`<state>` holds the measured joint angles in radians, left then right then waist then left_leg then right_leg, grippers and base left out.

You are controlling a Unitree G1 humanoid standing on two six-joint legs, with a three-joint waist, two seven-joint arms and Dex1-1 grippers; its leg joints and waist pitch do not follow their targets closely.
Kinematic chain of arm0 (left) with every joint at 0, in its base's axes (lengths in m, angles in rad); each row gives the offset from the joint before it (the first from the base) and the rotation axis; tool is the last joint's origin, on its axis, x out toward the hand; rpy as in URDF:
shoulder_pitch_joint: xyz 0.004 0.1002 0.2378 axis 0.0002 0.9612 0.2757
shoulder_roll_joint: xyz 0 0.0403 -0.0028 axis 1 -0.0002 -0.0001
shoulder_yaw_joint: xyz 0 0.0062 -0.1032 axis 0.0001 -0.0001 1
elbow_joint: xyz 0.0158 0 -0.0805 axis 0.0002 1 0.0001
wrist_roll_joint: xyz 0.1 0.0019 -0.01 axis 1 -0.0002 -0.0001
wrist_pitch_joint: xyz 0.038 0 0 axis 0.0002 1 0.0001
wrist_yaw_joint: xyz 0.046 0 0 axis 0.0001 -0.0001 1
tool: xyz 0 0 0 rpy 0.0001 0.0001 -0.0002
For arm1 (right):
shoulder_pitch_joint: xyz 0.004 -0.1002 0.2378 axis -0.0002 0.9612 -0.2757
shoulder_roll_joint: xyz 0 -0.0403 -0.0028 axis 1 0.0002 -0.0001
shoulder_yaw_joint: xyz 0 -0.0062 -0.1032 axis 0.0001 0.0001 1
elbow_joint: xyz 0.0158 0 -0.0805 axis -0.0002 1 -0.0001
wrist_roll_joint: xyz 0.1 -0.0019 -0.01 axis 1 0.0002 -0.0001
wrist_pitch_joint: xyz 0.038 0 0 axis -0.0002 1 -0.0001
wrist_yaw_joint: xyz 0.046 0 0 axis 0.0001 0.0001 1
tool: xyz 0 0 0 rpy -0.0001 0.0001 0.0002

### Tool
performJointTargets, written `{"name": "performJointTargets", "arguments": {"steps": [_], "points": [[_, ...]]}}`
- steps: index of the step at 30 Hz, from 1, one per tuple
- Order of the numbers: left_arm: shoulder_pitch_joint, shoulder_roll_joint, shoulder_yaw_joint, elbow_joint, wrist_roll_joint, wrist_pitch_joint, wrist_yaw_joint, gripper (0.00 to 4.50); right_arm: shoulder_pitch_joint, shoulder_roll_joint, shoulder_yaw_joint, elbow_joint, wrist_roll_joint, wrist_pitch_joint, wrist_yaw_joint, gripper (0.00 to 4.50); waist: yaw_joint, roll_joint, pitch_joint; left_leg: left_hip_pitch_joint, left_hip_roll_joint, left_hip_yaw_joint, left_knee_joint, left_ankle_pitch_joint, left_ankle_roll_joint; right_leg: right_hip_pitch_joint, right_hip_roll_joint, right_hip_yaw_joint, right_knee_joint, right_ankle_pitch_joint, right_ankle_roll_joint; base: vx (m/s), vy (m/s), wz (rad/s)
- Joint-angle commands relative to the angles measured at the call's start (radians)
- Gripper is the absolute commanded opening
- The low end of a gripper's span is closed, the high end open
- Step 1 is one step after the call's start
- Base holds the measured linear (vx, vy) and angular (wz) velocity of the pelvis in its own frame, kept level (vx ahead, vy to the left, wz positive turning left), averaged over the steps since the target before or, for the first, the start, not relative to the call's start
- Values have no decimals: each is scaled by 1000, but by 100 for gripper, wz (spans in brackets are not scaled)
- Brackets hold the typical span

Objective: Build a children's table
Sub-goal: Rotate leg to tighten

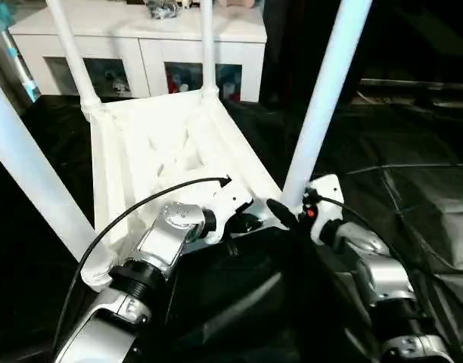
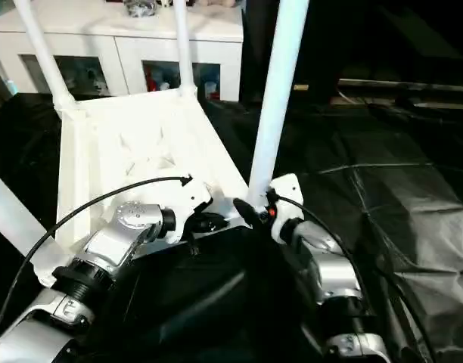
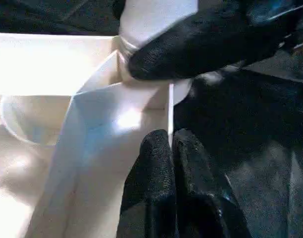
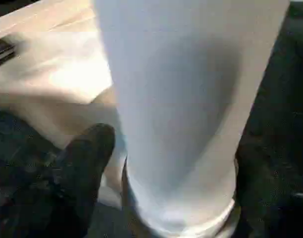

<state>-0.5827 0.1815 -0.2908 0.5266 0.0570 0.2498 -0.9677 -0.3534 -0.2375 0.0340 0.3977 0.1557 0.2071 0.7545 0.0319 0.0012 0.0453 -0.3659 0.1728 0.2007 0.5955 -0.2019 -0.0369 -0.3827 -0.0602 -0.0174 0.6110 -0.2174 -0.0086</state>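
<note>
- The children's table (image 1: 167, 155) lay upside down on black sheeting (image 1: 413, 181), all white, ribbed underside up, with four round legs rising from its corner sockets
- It sat just ahead of a white cabinet (image 1: 141, 45) with glass-fronted compartments
- Left tool (image 3: 170, 163) had its black fingers pressed together, pinching the thin near rim of the top
- Right tool (image 4: 161, 163) sat at the base of the near right leg (image 1: 322, 106), one finger (image 4: 89, 153) to each side of it; grip or gap, cannot tell
- Leg tops ran out of view, and the near left socket showed just beside the left forearm
</note>
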Motion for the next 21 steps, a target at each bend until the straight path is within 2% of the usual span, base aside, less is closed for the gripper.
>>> {"name": "performJointTargets", "arguments": {"steps": [1, 4, 6, 7, 8, 10, 12, 14, 15, 16, 19, 21], "points": [[7, -14, -32, -39, -52, -48, -75, 0, 10, 18, 117, -39, 31, 7, 152, 380, 0, -11, -50, 6, 62, -31, -72, -153, 72, 34, -83, 41, -77, -112, -228, 0, 0, 0], [27, 35, -41, -74, -67, -54, -158, 0, 25, -64, 125, -84, 55, 20, 291, 380, 4, -12, -55, 5, 62, -28, -66, -92, 103, 39, -81, 38, -64, -2, -259, 0, 0, 0], [32, 57, -42, -80, -70, -58, -184, 0, 30, -104, 128, -102, 68, 33, 355, 380, 6, -9, -55, 9, 64, -26, -64, -88, 120, 35, -80, 37, -62, 29, -275, 0, 0, 0], [33, 68, -39, -81, -70, -61, -195, 0, 30, -128, 131, -106, 70, 36, 384, 380, 9, -9, -54, 10, 65, -27, -65, -90, 119, 37, -81, 36, -62, 21, -280, 0, 0, 0], [34, 77, -36, -81, -70, -63, -205, 0, 29, -148, 133, -106, 70, 35, 407, 380, 11, -14, -54, 11, 66, -26, -65, -93, 117, 38, -80, 35, -62, 14, -283, 0, 0, 0], [37, 95, -32, -88, -73, -61, -225, 0, 26, -178, 139, -99, 61, 23, 437, 380, 16, -10, -52, 12, 68, -26, -66, -105, 111, 37, -82, 34, -63, -14, -281, 0, 0, 0], [36, 107, -30, -84, -73, -65, -236, 0, 22, -187, 138, -85, 53, 12, 448, 380, 17, -11, -51, 12, 68, -25, -67, -120, 100, 35, -81, 34, -65, -39, -280, 0, 0, 0], [35, 118, -28, -80, -68, -71, -244, 0, 20, -190, 142, -75, 46, -2, 448, 348, 17, -12, -51, 12, 67, -26, -67, -123, 89, 36, -82, 35, -66, -50, -276, 0, 0, 0], [35, 121, -26, -79, -67, -73, -244, 0, 19, -190, 144, -72, 43, -7, 446, 343, 18, -7, -51, 13, 67, -27, -68, -123, 86, 35, -83, 35, -65, -51, -276, 0, 0, 0], [35, 121, -26, -79, -67, -73, -245, 0, 19, -187, 143, -71, 45, -4, 444, 343, 17, -10, -52, 12, 66, -26, -67, -117, 84, 37, -82, 35, -65, -40, -278, 0, 0, 0], [33, 124, -22, -76, -68, -75, -245, 0, 20, -168, 139, -73, 48, 2, 430, 307, 18, -9, -54, 11, 65, -26, -65, -100, 91, 37, -81, 35, -60, -1, -284, 0, 0, 0], [33, 125, -21, -76, -70, -75, -244, 0, 23, -160, 139, -81, 62, 16, 431, 301, 18, -9, -54, 12, 66, -26, -65, -96, 93, 38, -81, 34, -59, 6, -287, 0, 0, 0]]}}
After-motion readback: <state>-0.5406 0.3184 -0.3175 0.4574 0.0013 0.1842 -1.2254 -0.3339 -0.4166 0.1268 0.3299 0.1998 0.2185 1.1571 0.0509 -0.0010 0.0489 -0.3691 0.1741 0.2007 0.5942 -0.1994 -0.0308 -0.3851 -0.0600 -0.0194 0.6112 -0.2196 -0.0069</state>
